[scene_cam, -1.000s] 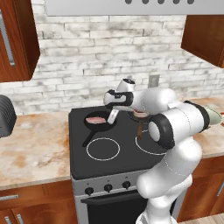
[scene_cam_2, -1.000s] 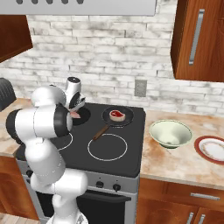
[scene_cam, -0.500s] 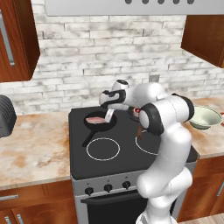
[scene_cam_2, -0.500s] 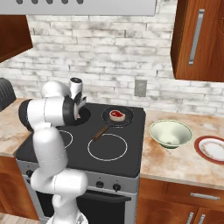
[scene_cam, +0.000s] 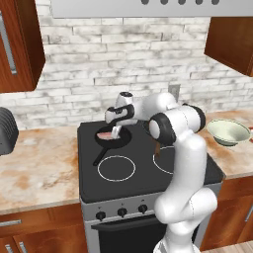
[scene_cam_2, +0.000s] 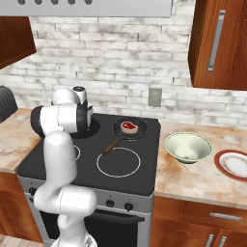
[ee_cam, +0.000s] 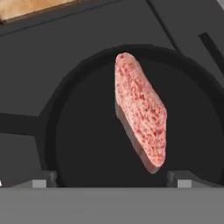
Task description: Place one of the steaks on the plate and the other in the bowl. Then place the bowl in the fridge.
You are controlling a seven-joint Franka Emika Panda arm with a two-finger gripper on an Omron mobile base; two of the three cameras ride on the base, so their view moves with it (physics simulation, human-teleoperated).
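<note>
A pale pink steak (ee_cam: 141,111) lies in a dark pan (ee_cam: 87,144) on the stove's back-left burner, also seen as pale pink steak (scene_cam: 105,135) in the pan (scene_cam: 112,139). My gripper (scene_cam: 117,130) hangs open just above that pan, its fingertips (ee_cam: 41,180) wide apart at either side of the meat and not touching it. The deeper red steak (scene_cam_2: 128,127) rests in a second pan (scene_cam_2: 129,130) at the back right. The greenish-white bowl (scene_cam_2: 188,147) and the red-rimmed plate (scene_cam_2: 235,164) stand on the counter to the stove's right. The fridge is out of view.
The black stove top (scene_cam: 123,175) has two bare front burners. Both pan handles (scene_cam_2: 110,144) point toward the front. A dark appliance (scene_cam: 6,131) sits on the left counter. Wooden cabinets (scene_cam_2: 219,43) hang above, and a brick wall stands close behind the pans.
My arm has swung left and its hand has dropped toward the back-left pan, ending over the pale pink steak. The jaws stayed open. The steaks, bowl and plate have not moved.
</note>
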